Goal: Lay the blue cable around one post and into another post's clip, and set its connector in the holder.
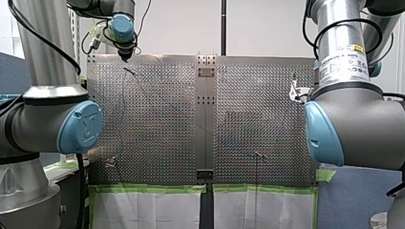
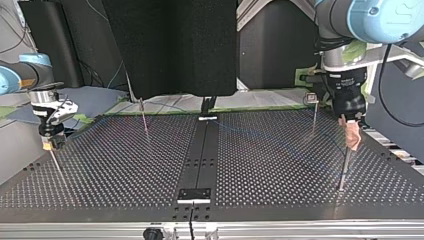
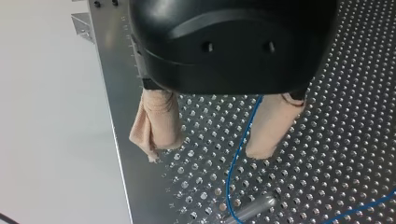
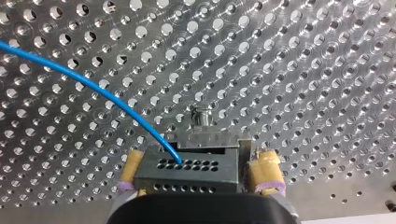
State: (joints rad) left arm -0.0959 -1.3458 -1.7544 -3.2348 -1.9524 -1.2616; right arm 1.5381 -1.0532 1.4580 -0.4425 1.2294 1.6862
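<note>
Perforated metal table (image 2: 125,165), with the blue cable (image 3: 238,154) trailed across it. The left gripper (image 3: 208,151) is held apart, the cable passing loosely between its pads, near a post (image 3: 252,208). The right gripper (image 4: 198,171) is clamped on the connector (image 4: 187,163). Routing is judged unfinished, and the connector is not yet set in a holder.

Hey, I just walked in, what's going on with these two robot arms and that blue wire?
My right gripper is shut on the metal connector at the end of the blue cable, holding it just over the perforated table. My left gripper is open, with its beige pads on either side of the cable, close to a post. Nothing is clamped there.
</note>
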